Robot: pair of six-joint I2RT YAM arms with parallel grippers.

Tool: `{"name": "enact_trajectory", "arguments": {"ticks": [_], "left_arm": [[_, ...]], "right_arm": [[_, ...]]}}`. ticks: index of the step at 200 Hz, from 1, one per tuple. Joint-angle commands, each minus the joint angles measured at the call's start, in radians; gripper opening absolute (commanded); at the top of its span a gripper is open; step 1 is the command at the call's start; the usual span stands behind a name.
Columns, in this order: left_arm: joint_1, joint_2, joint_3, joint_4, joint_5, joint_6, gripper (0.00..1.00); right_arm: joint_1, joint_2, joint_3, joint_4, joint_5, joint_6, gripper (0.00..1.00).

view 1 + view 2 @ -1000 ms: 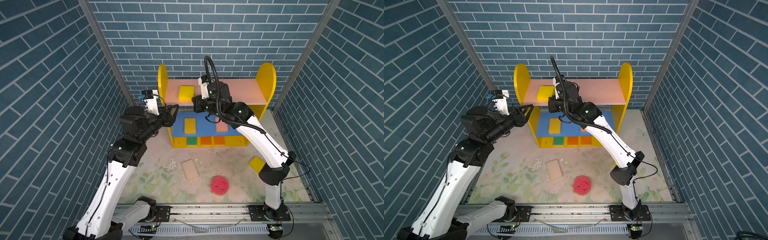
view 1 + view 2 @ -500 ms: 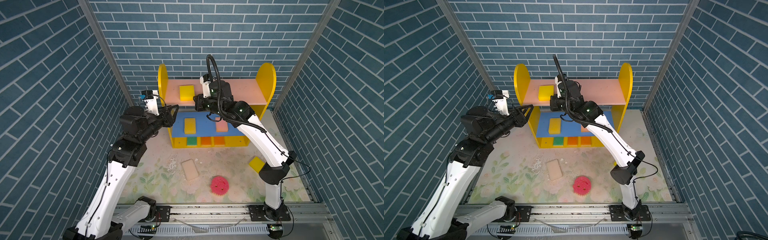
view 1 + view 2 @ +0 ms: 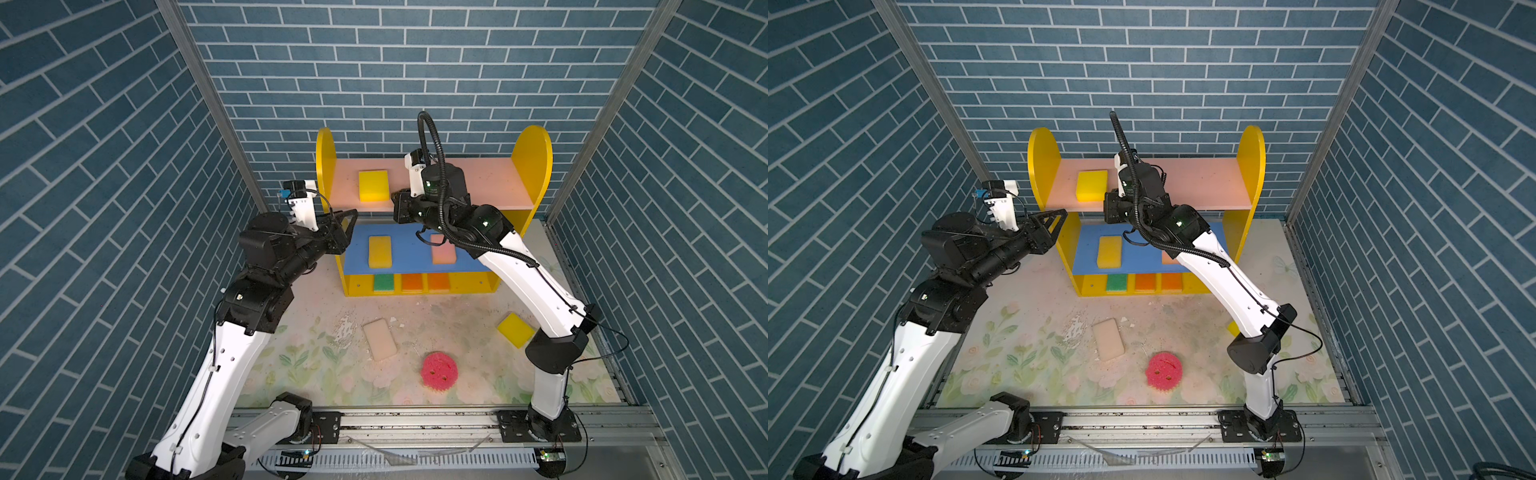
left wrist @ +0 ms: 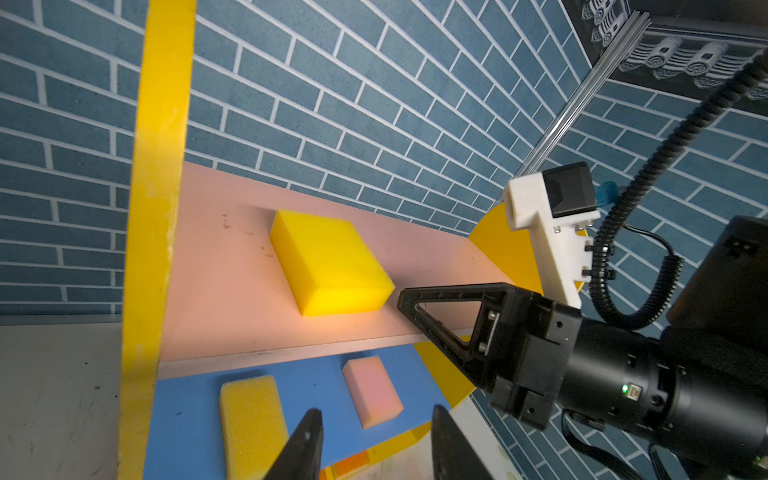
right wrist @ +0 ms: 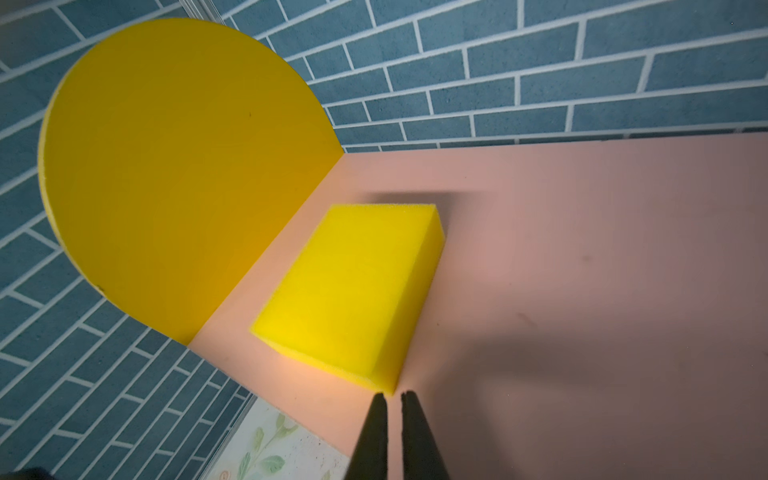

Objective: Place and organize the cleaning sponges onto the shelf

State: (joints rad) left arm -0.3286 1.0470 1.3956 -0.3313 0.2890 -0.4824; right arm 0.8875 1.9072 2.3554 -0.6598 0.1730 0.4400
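The shelf (image 3: 532,166) stands against the back wall. A bright yellow sponge (image 5: 353,291) lies on its pink board (image 3: 486,183). My right gripper (image 5: 392,395) is shut and empty, its tips at that sponge's near corner by the board's front edge; in a top view the right gripper (image 3: 395,201) shows beside the sponge. A yellow sponge (image 3: 380,252) and a pink sponge (image 3: 443,254) lie on the blue board. Green (image 3: 385,282) and orange sponges (image 3: 424,281) sit in the base. My left gripper (image 4: 376,415) hangs open and empty outside the left side panel (image 3: 325,166).
On the floral mat lie a cream sponge (image 3: 379,338), a round pink smiley sponge (image 3: 438,370) and a yellow sponge (image 3: 515,329) beside the right arm's elbow. Brick walls close in on three sides, and a metal rail (image 3: 415,419) runs along the front.
My right wrist has shifted slightly at the pink board's front edge, still shut. The bright yellow sponge has turned slightly; the left arm and the other sponges have stayed put.
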Motion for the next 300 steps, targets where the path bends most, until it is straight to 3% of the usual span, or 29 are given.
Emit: {"name": "enact_trajectory", "arguments": {"ticks": [1,54,92,128,163,193,255,300], "left_arm": [[-0.004,-0.016,-0.011,0.004,-0.005,0.010,0.45],[-0.004,-0.037,-0.006,-0.024,-0.017,0.040,0.46],[-0.004,-0.133,-0.082,-0.098,-0.069,0.086,0.50],[-0.003,-0.281,-0.227,-0.206,-0.169,0.115,0.55],[-0.001,-0.402,-0.372,-0.328,-0.259,0.133,0.62],[0.000,-0.479,-0.478,-0.371,-0.298,0.114,0.76],[0.000,-0.495,-0.635,-0.360,-0.292,0.067,0.79],[0.006,-0.492,-0.679,-0.337,-0.289,0.059,0.79]], "right_arm": [[-0.006,-0.033,-0.018,0.018,0.025,-0.014,0.11],[0.004,-0.120,-0.080,0.031,0.016,-0.008,0.11],[0.121,-0.237,-0.230,0.008,0.047,-0.097,0.14],[0.258,-0.397,-0.636,0.131,0.064,-0.075,0.27],[0.321,-0.476,-1.020,0.232,0.109,0.118,0.35],[0.347,-0.467,-1.223,0.318,0.093,0.253,0.38],[0.350,-0.301,-1.360,0.370,-0.035,0.351,0.38],[0.350,-0.158,-1.318,0.472,-0.148,0.346,0.39]]}}
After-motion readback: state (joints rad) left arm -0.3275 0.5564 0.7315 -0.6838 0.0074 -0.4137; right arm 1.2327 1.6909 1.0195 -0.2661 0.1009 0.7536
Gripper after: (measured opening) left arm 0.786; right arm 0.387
